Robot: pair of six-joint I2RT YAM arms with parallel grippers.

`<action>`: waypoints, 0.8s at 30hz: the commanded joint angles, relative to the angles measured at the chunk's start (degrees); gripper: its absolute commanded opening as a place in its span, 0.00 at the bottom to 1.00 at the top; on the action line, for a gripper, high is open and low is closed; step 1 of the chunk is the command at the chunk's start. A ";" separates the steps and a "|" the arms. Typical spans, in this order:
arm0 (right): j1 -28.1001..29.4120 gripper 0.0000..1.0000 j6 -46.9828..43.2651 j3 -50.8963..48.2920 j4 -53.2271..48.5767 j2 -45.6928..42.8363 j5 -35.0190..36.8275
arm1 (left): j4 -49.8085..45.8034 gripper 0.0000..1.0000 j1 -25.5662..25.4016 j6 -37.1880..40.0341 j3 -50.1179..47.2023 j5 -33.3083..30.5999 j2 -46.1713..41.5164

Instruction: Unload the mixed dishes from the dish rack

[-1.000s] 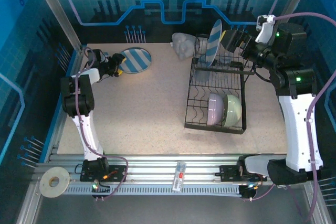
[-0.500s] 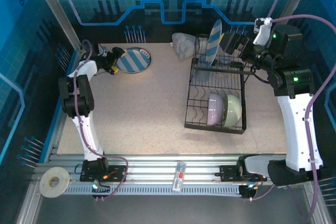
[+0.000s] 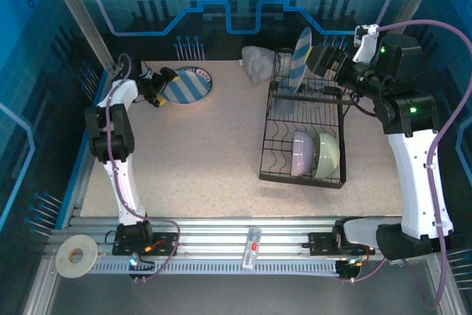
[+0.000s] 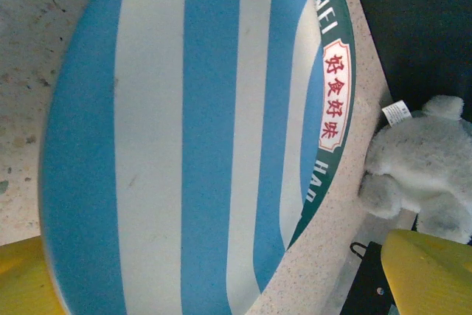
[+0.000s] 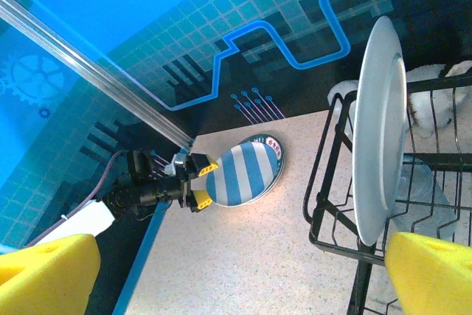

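The left tool [image 3: 164, 88] is spread wide at the left rim of a round blue-and-white striped plate [image 3: 189, 84], which lies flat near the far left corner of the speckled bench [image 3: 199, 153]. The right tool [image 3: 322, 58], also spread wide, hovers just beside a second round plate [image 3: 300, 55] standing on edge at the far end of the black wire dish rack [image 3: 301, 181]. A lavender bowl [image 3: 301, 154] and a pale green bowl [image 3: 329, 154] stand side by side at the rack's near end. Bare bench lies between plate and rack.

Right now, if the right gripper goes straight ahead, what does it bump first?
Probably the upright plate in the rack. It stands just ahead of the right gripper, inside its open fingers, though depth is hard to judge.
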 commanded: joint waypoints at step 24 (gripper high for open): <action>0.73 1.00 -0.33 0.28 -0.43 -0.18 2.26 | -15.43 0.99 -3.02 6.35 14.74 -4.29 7.98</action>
